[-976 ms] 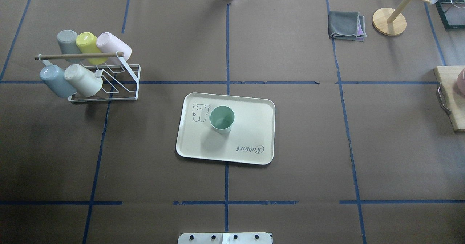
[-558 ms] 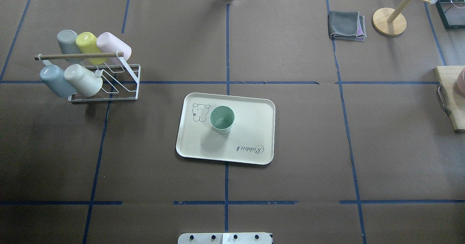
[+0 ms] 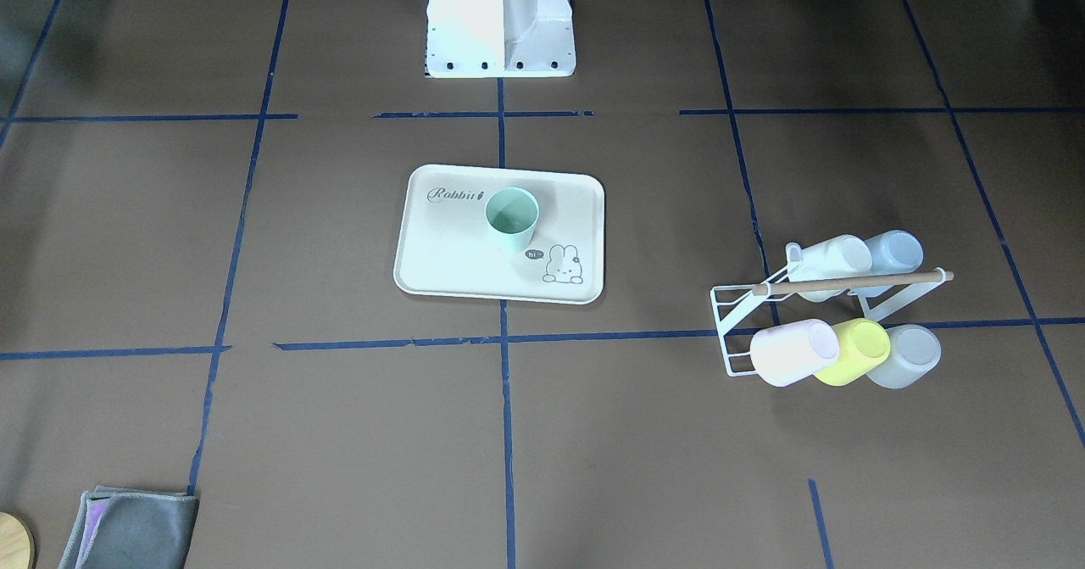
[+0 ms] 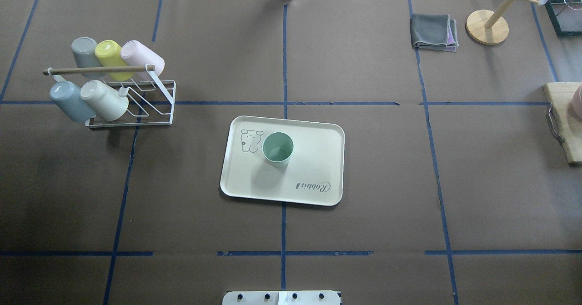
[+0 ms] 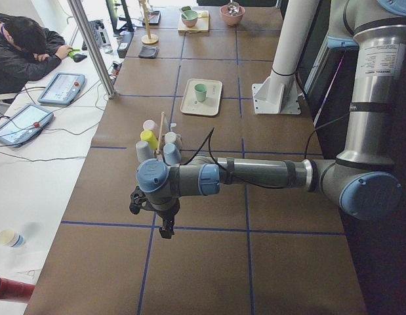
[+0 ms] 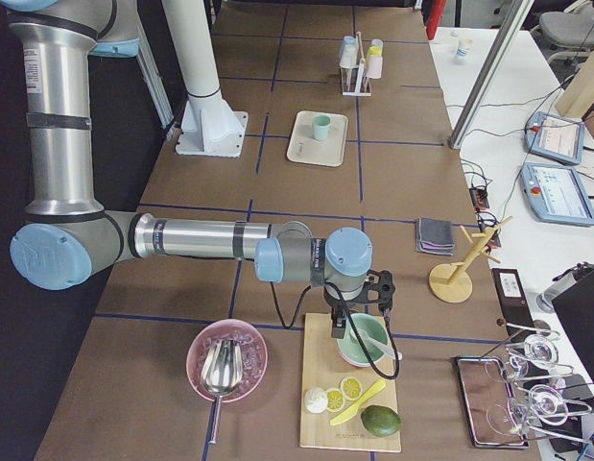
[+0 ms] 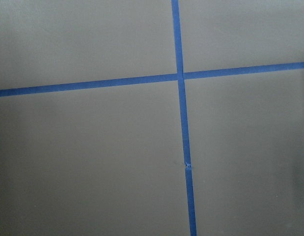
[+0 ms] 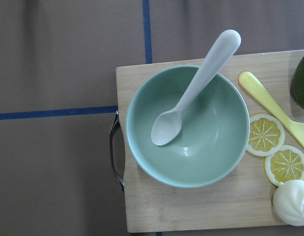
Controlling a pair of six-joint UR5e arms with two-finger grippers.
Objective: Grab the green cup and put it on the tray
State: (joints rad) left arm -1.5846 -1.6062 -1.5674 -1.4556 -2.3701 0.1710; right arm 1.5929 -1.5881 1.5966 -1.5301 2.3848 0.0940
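Observation:
The green cup (image 4: 278,148) stands upright, mouth up, on the cream tray (image 4: 318,159) at the table's middle, next to the bunny drawing. Both also show in the front-facing view, cup (image 3: 512,219) on tray (image 3: 441,264). Neither gripper is near them. My left gripper (image 5: 164,226) hangs over bare brown paper at the table's left end. My right gripper (image 6: 378,288) hangs over a cutting board at the right end. Both grippers show only in the side views, and both are open. Neither wrist view shows its own gripper.
A white wire rack (image 4: 132,109) with several cups lying on it stands at the far left. A folded grey cloth (image 4: 434,32) and a wooden stand (image 4: 487,27) are at the far right. Below my right wrist a cutting board (image 8: 191,206) holds a green bowl (image 8: 210,147) with a spoon, plus lemon slices.

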